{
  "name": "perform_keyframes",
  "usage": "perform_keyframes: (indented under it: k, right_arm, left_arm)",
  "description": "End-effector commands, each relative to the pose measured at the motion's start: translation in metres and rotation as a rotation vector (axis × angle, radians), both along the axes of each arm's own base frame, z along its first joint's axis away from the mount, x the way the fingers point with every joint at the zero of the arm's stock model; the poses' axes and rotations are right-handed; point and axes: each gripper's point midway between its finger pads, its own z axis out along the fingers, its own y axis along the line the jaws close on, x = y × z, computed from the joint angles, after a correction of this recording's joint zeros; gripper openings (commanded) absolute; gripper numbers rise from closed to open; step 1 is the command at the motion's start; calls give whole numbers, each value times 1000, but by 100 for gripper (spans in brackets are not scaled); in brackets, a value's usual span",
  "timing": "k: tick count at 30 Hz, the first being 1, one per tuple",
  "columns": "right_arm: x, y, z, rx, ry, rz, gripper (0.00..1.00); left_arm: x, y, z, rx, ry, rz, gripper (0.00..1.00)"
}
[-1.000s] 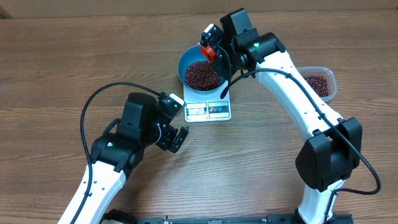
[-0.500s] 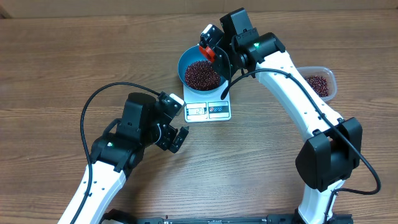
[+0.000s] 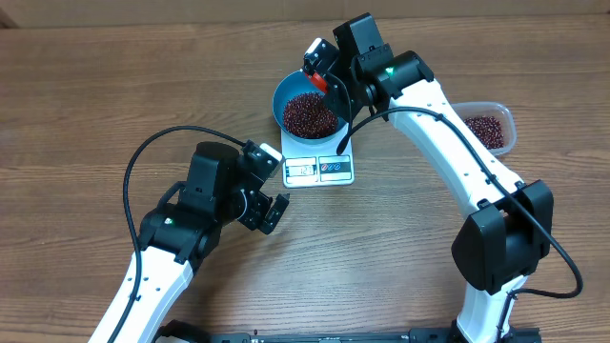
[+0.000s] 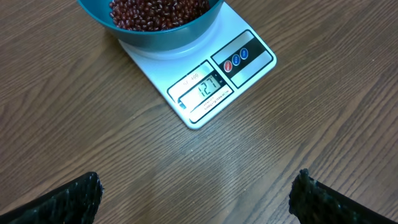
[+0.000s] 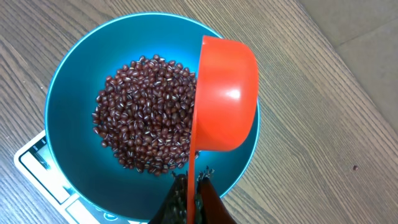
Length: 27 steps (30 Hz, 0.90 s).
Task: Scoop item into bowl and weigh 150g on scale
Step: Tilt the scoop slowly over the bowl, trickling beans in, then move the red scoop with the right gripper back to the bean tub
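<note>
At the near left, the left gripper hangs over bare table with its jaws spread wide and nothing between them; its camera looks onto the scale, whose display appears to read 127, short of the target. The blue bowl sits on the far part of the scale, and the beans lie heaped in its middle. Over the bowl's right side, the red scoop is tipped on edge with its mouth turned toward the heap, so its inside is hidden. The right gripper is clamped tight on the scoop's thin handle. Well to the right stands the clear tub, with more beans in it. The pour looks about finished, so the job now is a modest top-up. It would pay to take only a part scoop from the tub, bring it back level, and tilt it slowly over the bowl's centre so the beans trickle rather than dump. The scoop should stay clear of the rim, since any touch would upset the reading. Stop just short of the target and let the display settle.
</note>
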Motion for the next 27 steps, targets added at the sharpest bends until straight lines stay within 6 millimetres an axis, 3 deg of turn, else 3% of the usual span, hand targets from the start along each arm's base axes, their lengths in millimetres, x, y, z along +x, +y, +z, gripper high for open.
perform_keyframes:
  k: [1,8,15,21,27]
  right_arm:
    - [4,6,16,13,-44,8,4]
    - [-6,9,39,87,-39,-7,4]
    - [-20,-8,67,237,33,-54,4]
    - [-35,-46,84,407,168,-115,4]
    - [-42,-106,90,493,254,-238,4]
  left_arm:
    - [-3,-2,-5,8,7,-27,99]
    - [-3,-2,-5,8,7,-27,100]
    - [-3,-2,-5,8,7,-27,100]
    - [-3,-2,-5,8,7,-27,100]
    - [-3,-2,-5,8,7,-27,100]
